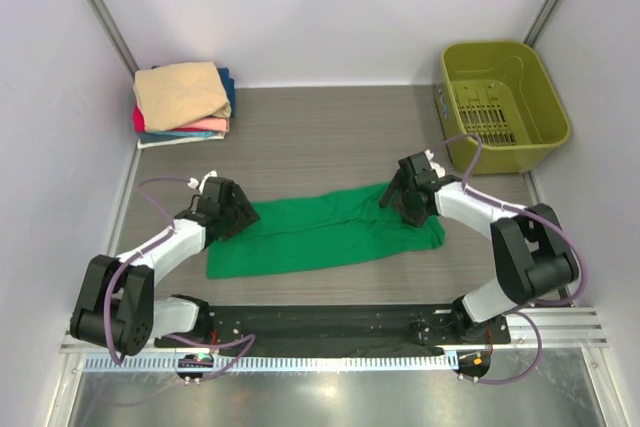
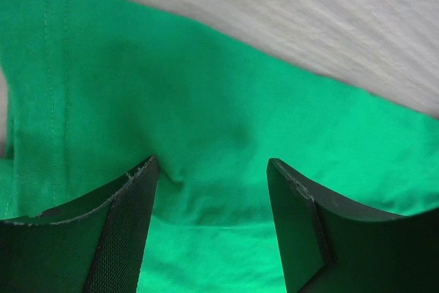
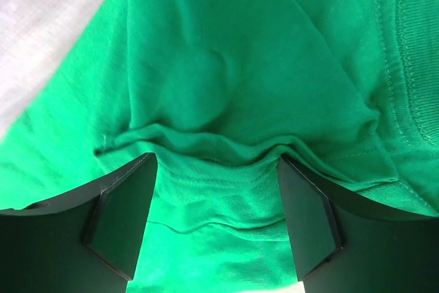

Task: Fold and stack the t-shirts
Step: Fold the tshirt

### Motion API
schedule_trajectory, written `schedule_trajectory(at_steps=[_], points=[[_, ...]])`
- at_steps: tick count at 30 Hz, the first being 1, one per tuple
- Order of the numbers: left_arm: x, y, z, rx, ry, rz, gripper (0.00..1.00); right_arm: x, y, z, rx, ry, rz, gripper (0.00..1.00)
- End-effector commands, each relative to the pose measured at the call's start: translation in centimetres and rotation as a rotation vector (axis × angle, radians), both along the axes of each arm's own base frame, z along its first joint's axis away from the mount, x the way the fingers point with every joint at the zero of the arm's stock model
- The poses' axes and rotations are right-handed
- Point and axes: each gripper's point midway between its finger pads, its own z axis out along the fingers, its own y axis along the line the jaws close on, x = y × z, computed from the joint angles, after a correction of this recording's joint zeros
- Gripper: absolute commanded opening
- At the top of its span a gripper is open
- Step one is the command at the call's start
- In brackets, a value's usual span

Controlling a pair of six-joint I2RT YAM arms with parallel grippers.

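A bright green t-shirt (image 1: 320, 232) lies on the table as a long, lengthwise-folded band between the two arms. My left gripper (image 1: 228, 209) is down on its left end. In the left wrist view the jaws of that gripper (image 2: 212, 162) stand apart with flat green cloth (image 2: 206, 87) between them. My right gripper (image 1: 408, 192) presses on the shirt's right end. Its jaws (image 3: 218, 157) are also apart, straddling bunched folds and a hem of the green cloth (image 3: 219, 66). A stack of folded t-shirts (image 1: 183, 97), tan on top of pink, red and blue, sits at the back left.
An olive-green plastic bin (image 1: 503, 102) stands at the back right, close behind the right arm. White walls close in the table on the left, right and back. A black base strip (image 1: 320, 327) runs along the near edge.
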Motion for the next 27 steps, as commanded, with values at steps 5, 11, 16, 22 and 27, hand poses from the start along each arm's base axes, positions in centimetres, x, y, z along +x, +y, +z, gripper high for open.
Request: schedule_trajectory(at_steps=[5, 11, 16, 22, 27], points=[[-4.8, -3.4, -3.9, -0.132, 0.127, -0.087, 0.65, 5.4, 2.5, -2.1, -0.019, 0.017, 0.066, 0.76], [-8.4, -4.5, -5.7, -0.182, 0.197, -0.106, 0.65, 11.8, 4.9, -3.5, -0.045, 0.020, 0.127, 0.75], [-10.7, -5.5, -5.5, -0.281, 0.219, -0.093, 0.65, 18.8, 7.8, -2.2, -0.029, -0.061, 0.169, 0.75], [-13.2, -7.4, -4.1, -0.445, 0.225, -0.090, 0.65, 24.4, 12.6, -2.6, 0.080, -0.137, 0.302, 0.73], [-14.3, -9.1, -2.5, -0.542, 0.218, -0.060, 0.65, 27.5, 14.8, -2.6, 0.129, -0.205, 0.364, 0.73]])
